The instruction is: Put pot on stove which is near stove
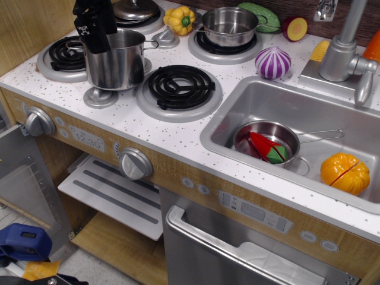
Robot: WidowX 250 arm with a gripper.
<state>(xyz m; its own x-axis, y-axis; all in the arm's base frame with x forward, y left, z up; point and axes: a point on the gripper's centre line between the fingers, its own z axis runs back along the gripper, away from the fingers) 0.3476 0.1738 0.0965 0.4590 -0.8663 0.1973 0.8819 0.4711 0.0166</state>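
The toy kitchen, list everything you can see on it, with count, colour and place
pot: 1, steel, tall, between the front burners
stove: 4 burners, silver with black coils
shallow pot: 1, steel, back right burner
lid: 1, steel, back left burner
pepper: 1, yellow, back
onion: 1, purple, by sink
saucepan: 1, steel, in sink
pumpkin: 1, orange, in sink
faucet: 1, grey
gripper: 1, black, at the pot's rim
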